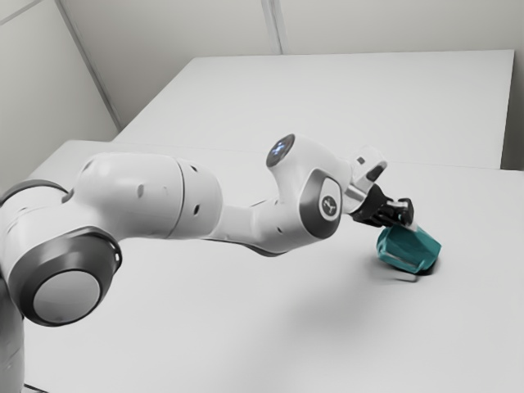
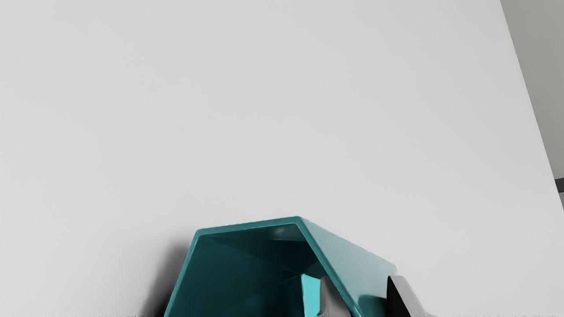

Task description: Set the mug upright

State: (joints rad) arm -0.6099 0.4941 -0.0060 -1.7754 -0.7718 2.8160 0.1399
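Observation:
In the exterior view the black gripper (image 1: 404,219) reaches down to the upper side of the teal mug (image 1: 416,248), which is tilted over low at the table. Seen from the wrist, the faceted mug (image 2: 260,224) shows its angular open mouth and dark inside. The gripper (image 2: 369,301) straddles the mug's side wall, one finger (image 2: 331,299) inside the mouth and the other against the outside, shut on that wall. The mug's base and lower part are out of sight in the wrist view.
A white table (image 1: 246,327) lies beneath the arm, with another white surface (image 1: 352,98) behind it. Beyond the table's edge, the wrist view shows a grey area (image 2: 537,79). Dark shadow falls beside the mug.

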